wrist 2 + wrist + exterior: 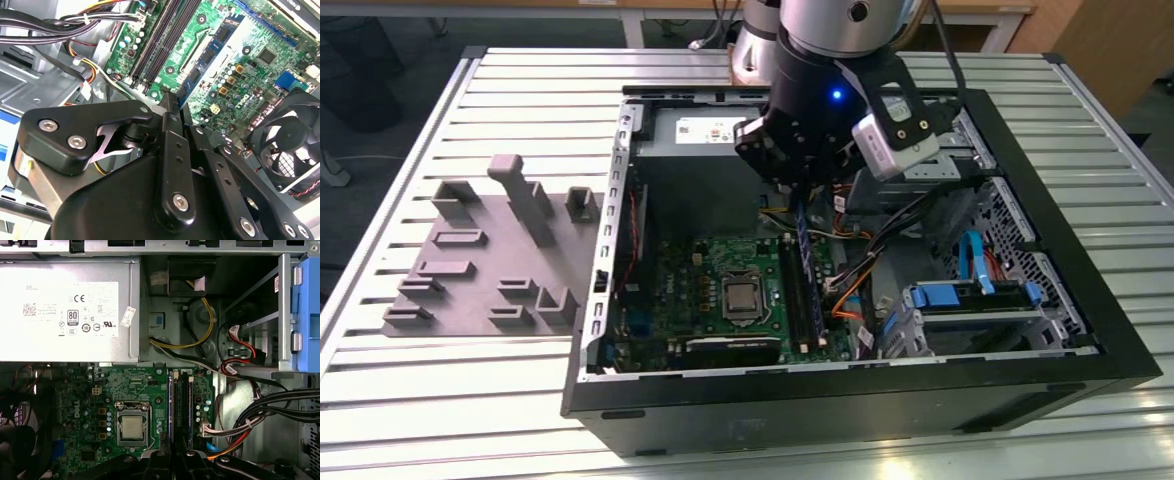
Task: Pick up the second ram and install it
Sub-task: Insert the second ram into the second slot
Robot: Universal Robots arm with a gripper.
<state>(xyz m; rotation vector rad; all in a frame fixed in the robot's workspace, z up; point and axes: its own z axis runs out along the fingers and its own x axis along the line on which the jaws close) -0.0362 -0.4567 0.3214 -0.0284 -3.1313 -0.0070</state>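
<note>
**Second stick over the slots, insertion still to come**

Nearest the wrist cameras, the gripper has its black fingers closed together on one end of the second ram. We judge the pick-up done and seating not yet begun.

In the exterior view, centre frame, the stick stands on edge over the memory slots, just beside the processor socket. Its long axis runs along the slots, from the gripper down-frame toward the case's near wall. It is not yet seated.

Next move, in our judgement: edge aligned to slot, straight push down.

Farther off, the power supply sits at upper left in the first wrist view.
</note>
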